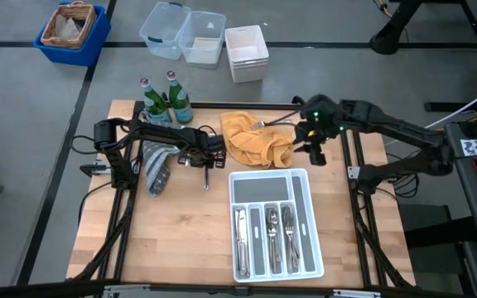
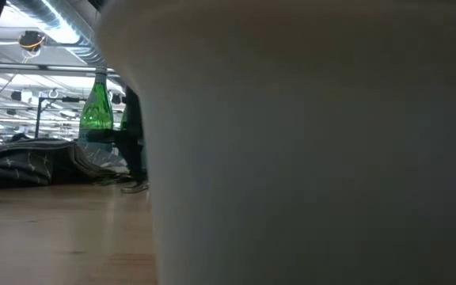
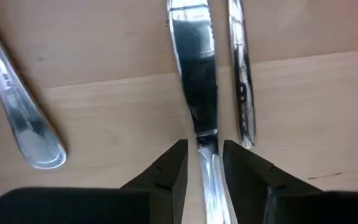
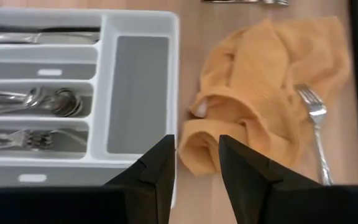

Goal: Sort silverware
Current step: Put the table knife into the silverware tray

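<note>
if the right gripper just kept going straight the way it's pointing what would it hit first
Most likely the yellow cloth: the right gripper hangs open with a bunched fold of it directly ahead between its fingers. The white tray lies just beside that line; depth is unclear.

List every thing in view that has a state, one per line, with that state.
left gripper: open, fingers astride a knife
knife: flat on the table, not lifted
right gripper: open, empty, above the yellow cloth's edge
yellow cloth: crumpled
fork: lying on the yellow cloth
tray: cutlery in three long slots, crosswise slot empty
green bottles: upright
grey cloth: crumpled
</note>
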Robot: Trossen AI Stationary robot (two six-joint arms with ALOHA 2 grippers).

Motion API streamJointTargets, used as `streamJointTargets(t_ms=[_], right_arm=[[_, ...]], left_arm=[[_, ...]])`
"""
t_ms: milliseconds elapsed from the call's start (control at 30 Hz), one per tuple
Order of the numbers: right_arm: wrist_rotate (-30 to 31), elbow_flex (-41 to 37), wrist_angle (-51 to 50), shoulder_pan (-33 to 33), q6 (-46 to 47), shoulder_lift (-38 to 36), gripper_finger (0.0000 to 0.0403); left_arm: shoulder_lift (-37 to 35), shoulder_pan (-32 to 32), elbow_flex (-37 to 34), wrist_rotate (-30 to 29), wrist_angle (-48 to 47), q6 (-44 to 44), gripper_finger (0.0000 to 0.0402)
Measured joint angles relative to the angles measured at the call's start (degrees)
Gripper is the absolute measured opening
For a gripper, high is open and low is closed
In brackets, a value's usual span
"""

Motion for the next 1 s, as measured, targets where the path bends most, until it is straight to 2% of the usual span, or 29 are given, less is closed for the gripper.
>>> streamJointTargets(t_ms=[100, 267, 400, 500, 600, 667, 1000], right_arm=[[-1.98, 0.0, -0.1, -2.58, 0.11, -1.19, 0.0127], [-9.53, 0.0, -0.06, -8.26, -0.29, -3.08, 0.0127], [-11.87, -0.02, -0.08, -11.45, -0.4, -3.7, 0.0127], [-16.85, -0.45, 0.33, -13.25, -1.44, -3.92, 0.0127], [-24.04, -4.49, 4.56, -15.2, -1.77, -5.55, 0.0127], [-26.15, -8.67, 7.92, -16.32, -0.79, -7.14, 0.0127], [-24.49, -26.74, 19.35, -19.42, 7.0, -14.34, 0.0127]], left_arm=[[0.0, 0.02, 0.0, -0.02, 1.08, -0.07, 0.009], [0.0, 0.02, 0.0, -0.02, 0.93, -0.09, 0.009], [0.0, 0.02, 0.0, -0.62, 0.88, -0.1, 0.009], [0.23, 0.02, 0.0, -0.9, 0.89, -0.11, 0.009], [0.98, 0.02, 0.03, -0.84, 1.23, -0.14, 0.009], [1.51, 0.02, 0.11, -0.61, 1.38, -0.33, 0.009], [2.36, -0.07, 0.26, -0.64, 1.07, -0.84, 0.009]])
